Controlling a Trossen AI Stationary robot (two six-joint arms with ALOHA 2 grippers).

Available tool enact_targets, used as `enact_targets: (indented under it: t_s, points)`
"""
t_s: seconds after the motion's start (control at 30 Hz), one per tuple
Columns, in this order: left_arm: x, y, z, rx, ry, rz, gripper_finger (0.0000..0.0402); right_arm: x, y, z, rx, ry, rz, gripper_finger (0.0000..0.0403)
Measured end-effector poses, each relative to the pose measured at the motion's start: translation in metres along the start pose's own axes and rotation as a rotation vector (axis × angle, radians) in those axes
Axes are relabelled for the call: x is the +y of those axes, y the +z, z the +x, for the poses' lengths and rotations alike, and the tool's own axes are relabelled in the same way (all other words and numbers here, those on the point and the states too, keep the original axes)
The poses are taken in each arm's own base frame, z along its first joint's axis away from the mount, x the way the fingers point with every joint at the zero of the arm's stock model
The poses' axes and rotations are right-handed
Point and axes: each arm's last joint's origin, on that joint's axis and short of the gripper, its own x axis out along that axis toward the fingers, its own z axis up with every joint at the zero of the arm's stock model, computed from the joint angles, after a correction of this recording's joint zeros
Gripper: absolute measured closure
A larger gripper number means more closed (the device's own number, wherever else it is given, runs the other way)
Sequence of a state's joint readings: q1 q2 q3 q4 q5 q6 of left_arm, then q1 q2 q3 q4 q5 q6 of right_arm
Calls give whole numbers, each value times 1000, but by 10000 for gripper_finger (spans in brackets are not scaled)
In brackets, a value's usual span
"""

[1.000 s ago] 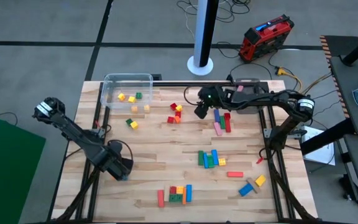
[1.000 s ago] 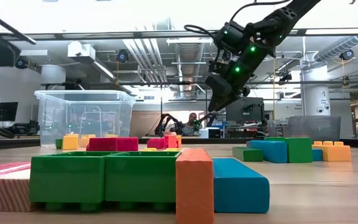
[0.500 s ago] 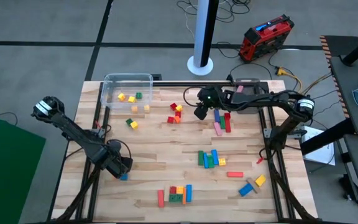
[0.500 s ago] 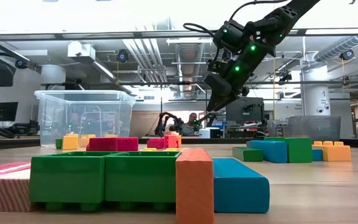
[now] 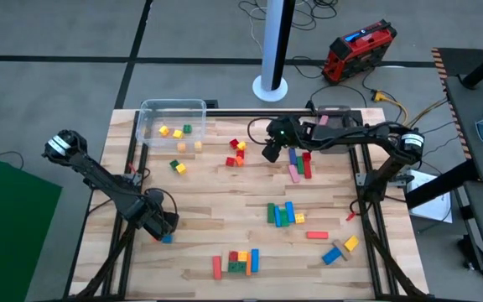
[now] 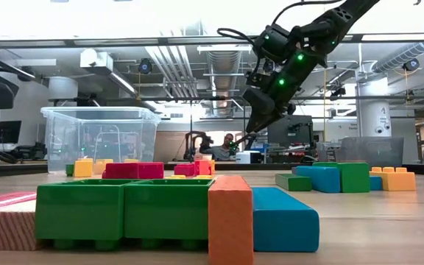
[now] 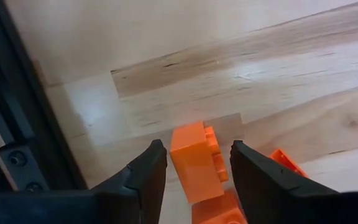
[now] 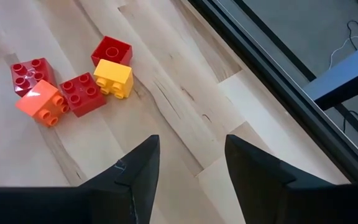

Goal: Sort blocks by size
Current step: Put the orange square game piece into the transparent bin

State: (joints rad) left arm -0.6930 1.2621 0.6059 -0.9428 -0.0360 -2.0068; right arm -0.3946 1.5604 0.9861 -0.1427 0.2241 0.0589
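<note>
High view: a wooden tabletop (image 5: 225,197) carried blocks (image 5: 283,215) in scattered groups: a green, blue and yellow cluster at centre right of the frame, a red, green, orange and blue row (image 5: 236,262) at lower centre, a pink, blue and red set of bars (image 5: 298,164) at upper right, small red, yellow and orange cubes (image 5: 236,153) at upper centre, and two yellow and green cubes (image 5: 177,166) left of those. A clear tub (image 5: 172,118) at upper left held a few yellow and green cubes. The left pincer (image 5: 163,226) sat low at lower left of the frame, a small blue block (image 5: 167,239) just beside it. The right pincer (image 5: 269,151) hung at upper centre, between the red cube cluster and the bars. Low view: the right pincer (image 6: 252,125) hung above the tabletop at upper centre right, fingers pointed down; green blocks (image 6: 124,211), an upright orange bar (image 6: 230,218) and a blue bar (image 6: 284,218) filled the foreground, the tub (image 6: 98,138) at left behind them. Left wrist view: the left pincer (image 7: 194,163) stood wide, an orange block (image 7: 196,160) tilted between its fingers; contact could not be told. Further orange pieces (image 7: 219,208) lay at the lower edge. Right wrist view: the right pincer (image 8: 190,149) stood wide, holding nothing; red, yellow and orange cubes (image 8: 73,81) lay at upper left of the frame.
</note>
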Motion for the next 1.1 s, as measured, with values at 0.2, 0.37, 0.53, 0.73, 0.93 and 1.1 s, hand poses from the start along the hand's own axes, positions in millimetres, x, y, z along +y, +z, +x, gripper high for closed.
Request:
enact_targets:
  t_s: [0.2,0.37,0.53,0.73,0.93,1.1]
  points:
    - [1,0,2,-1,1,8,282,0,-1,0,4,-1,0,230]
    - [0,0,1,0,-2,13,312,0,-2,1,6,0,-1,228]
    - [-1,0,0,2,-6,27,321,0,-4,1,12,-1,3,237]
    - [-2,0,-2,-3,-11,47,319,0,-9,2,26,-2,14,243]
    - [-5,0,-13,-49,-23,77,319,0,-10,3,30,-2,13,236]
    - [-8,1,-28,-123,-25,90,319,0,-10,3,31,-2,13,236]
